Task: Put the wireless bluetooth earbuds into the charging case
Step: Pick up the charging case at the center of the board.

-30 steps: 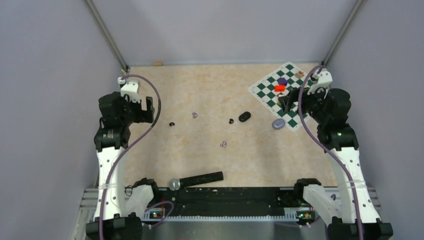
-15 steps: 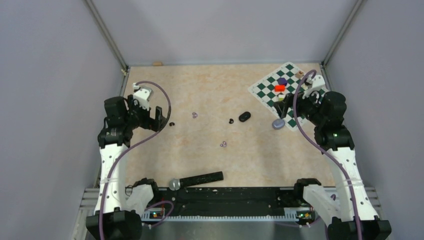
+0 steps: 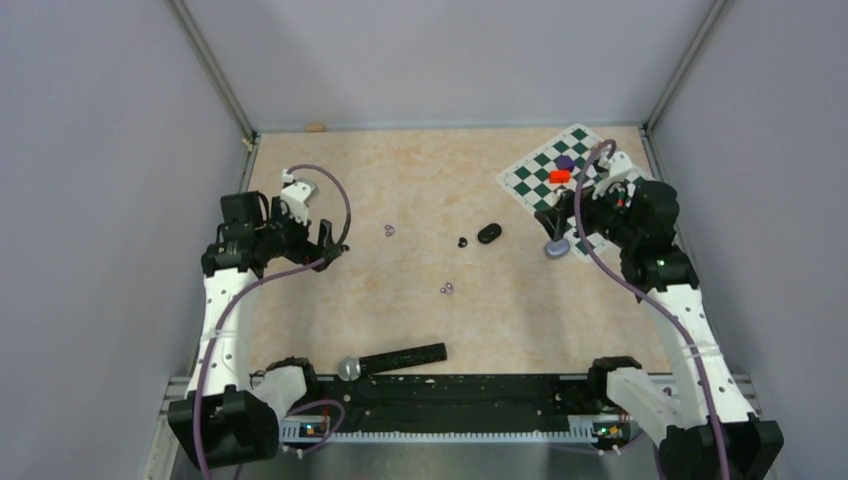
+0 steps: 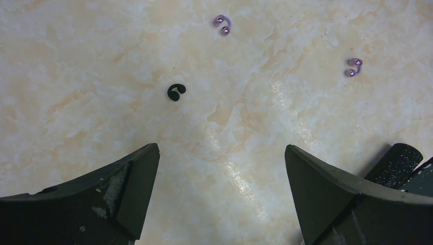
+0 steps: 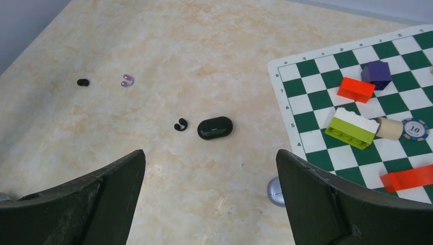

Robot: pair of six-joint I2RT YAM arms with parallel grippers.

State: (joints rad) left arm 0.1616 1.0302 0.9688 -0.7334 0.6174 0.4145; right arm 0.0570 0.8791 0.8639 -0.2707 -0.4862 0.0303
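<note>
Four tiny earbuds lie loose on the marbled table. One black earbud (image 4: pixel 176 92) lies just ahead of my left gripper (image 4: pixel 220 149), which hangs open and empty above the table. Two lilac earbuds (image 4: pixel 222 25) (image 4: pixel 353 67) lie farther out. The other black earbud (image 5: pixel 181 124) rests right beside the closed black charging case (image 5: pixel 215 127). A closed silver-lilac case (image 5: pixel 275 191) sits at the inner edge of my right finger. My right gripper (image 5: pixel 210 154) is open and empty above bare table, near the chessboard's corner. From above, the left gripper (image 3: pixel 330 246) is at the left and the right gripper (image 3: pixel 562 222) at the right.
A green-and-white chessboard (image 3: pixel 533 190) at the back right carries coloured blocks (image 5: pixel 356 89), a wooden cylinder and a poker chip. A black-handled tool with a silver end (image 3: pixel 395 358) lies near the front edge. A small tan object (image 3: pixel 316 127) sits against the back wall.
Both arms have swung inward. The left gripper moved right to the black earbud; the right gripper moved left and down over the silver-lilac case. Both stayed open.
</note>
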